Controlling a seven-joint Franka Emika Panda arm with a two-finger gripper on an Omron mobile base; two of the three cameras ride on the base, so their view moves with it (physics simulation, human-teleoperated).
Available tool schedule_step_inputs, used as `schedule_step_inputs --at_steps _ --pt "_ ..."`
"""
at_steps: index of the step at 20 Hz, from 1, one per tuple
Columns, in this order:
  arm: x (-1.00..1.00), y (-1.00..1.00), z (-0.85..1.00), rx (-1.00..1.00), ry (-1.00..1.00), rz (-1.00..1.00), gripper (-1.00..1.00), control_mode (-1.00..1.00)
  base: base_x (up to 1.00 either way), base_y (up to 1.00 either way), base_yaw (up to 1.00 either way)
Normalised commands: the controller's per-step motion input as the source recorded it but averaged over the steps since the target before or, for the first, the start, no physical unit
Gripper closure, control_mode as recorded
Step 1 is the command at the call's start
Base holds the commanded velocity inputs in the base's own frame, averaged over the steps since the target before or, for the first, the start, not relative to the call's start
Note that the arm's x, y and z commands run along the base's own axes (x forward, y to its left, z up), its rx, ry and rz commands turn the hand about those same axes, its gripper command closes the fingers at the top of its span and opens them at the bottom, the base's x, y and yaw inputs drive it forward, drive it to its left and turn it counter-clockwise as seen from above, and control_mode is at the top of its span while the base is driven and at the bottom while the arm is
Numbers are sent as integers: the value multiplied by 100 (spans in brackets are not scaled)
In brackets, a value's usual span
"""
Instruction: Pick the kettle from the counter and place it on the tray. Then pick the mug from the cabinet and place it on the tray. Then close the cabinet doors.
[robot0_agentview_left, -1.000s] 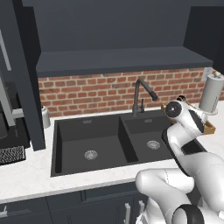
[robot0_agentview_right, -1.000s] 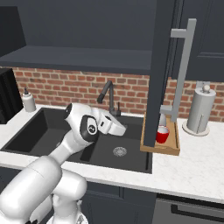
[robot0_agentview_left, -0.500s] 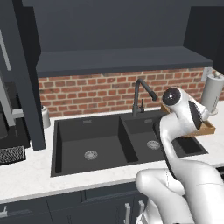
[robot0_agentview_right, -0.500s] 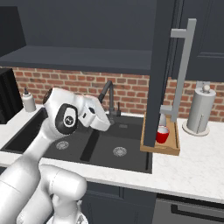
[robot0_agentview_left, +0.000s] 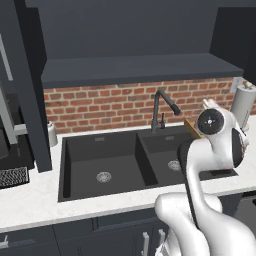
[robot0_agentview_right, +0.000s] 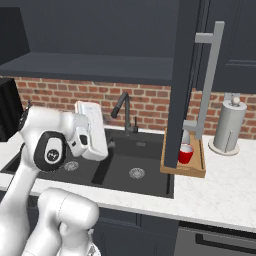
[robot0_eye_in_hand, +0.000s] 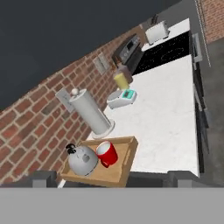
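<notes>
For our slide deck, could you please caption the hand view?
Kettle and red mug side by side on the wooden tray.

In the hand view, the tray (robot0_eye_in_hand: 117, 169) at lower left is crowded: the kettle (robot0_eye_in_hand: 82, 160) and the mug (robot0_eye_in_hand: 107, 153) stand side by side, nearly touching, with little bare wood left at its right end. The paper-towel roll (robot0_eye_in_hand: 91, 113) rises just behind it, blocking approach from the brick wall side. The white countertop (robot0_eye_in_hand: 168, 114) stretching to the upper right lies bare and passable. In the right base view, an open cabinet door (robot0_agentview_right: 184, 75) with its bar handle (robot0_agentview_right: 209, 80) hangs over the tray's near side.
</notes>
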Motion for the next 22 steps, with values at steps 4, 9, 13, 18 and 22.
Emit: schedule_step_inputs --at_steps 4,9,13,18,22 --pt "-55 5 42 3 -33 0 -100 -100 0 0 0" --pt "-42 3 51 0 -16 0 -100 -100 0 0 0" --pt "-41 7 35 0 -17 0 -100 -100 0 0 0" --pt "-40 11 13 0 -27 0 -100 -100 0 0 0" --pt "-35 10 3 0 -28 0 -100 -100 0 0 0"
